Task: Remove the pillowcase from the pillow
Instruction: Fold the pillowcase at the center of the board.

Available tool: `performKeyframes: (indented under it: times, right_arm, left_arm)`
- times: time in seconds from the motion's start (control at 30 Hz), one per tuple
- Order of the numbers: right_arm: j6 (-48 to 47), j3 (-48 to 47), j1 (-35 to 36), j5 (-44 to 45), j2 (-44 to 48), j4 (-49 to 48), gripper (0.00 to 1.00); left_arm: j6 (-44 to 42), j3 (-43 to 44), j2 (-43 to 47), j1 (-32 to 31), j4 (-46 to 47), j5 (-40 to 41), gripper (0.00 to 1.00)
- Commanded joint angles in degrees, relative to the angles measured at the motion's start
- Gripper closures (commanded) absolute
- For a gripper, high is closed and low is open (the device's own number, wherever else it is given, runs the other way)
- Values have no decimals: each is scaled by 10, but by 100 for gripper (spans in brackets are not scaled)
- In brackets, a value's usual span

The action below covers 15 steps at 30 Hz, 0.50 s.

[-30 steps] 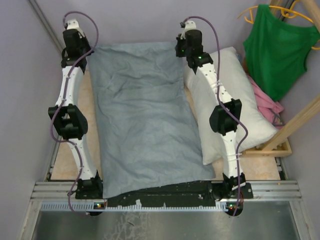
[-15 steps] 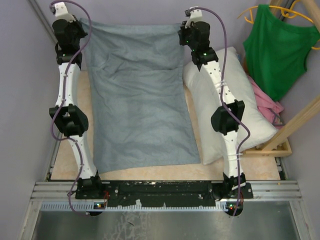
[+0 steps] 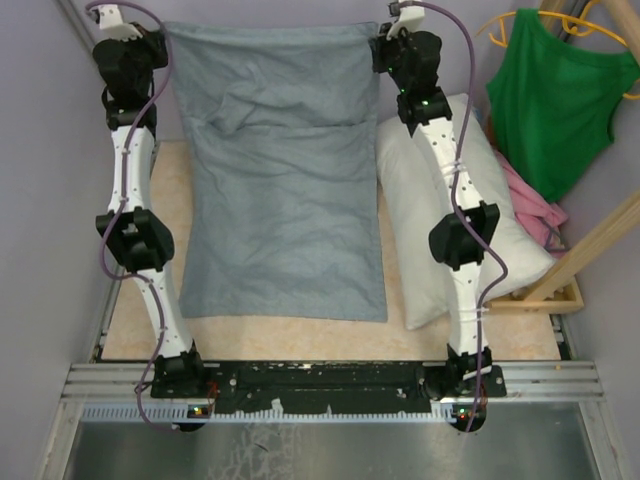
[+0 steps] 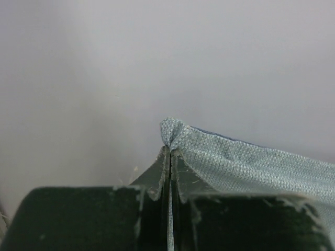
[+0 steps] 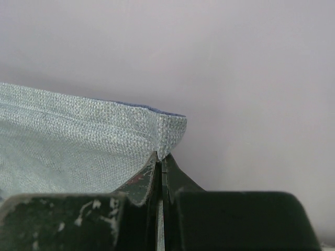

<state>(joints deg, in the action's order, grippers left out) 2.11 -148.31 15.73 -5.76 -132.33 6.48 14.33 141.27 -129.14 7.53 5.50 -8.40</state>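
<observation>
The pale grey-blue pillowcase [image 3: 285,180] hangs stretched flat between my two grippers at the far end of the table, its lower edge resting on the table. My left gripper [image 3: 160,40] is shut on its far left corner [image 4: 175,133]. My right gripper [image 3: 385,42] is shut on its far right corner [image 5: 170,133]. The plump white pillow [image 3: 500,225] lies bare on the table to the right of the pillowcase, partly under my right arm.
A green tank top [image 3: 560,95] hangs on a yellow hanger at the far right. A pink garment [image 3: 530,205] lies below it beside a wooden frame [image 3: 590,250]. Grey walls stand close on the left and at the back.
Both grippers have moved farther away and up with the pillowcase corners, drawing the cloth taut. Its lower edge has slid off the near rail onto the table.
</observation>
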Motion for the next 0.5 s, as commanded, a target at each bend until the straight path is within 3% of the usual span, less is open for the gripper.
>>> performKeyframes:
  times: [0.0,0.1,0.23,0.47]
  right_arm:
    - [-11,7,-11,6,84,-16,100]
    - [-3,104,-11,21,135,-13,100]
    - [16,309,-10,22,248,-65,100]
    - [62,608,-11,23,455,-130,100]
  left_arm:
    - [-4,-36,46,9,4,-18,100]
    - [-9,-128,94,10,-32,-10,100]
    - [-20,-270,179,10,-49,-3,100]
    - [-38,-457,320,10,-125,73,100]
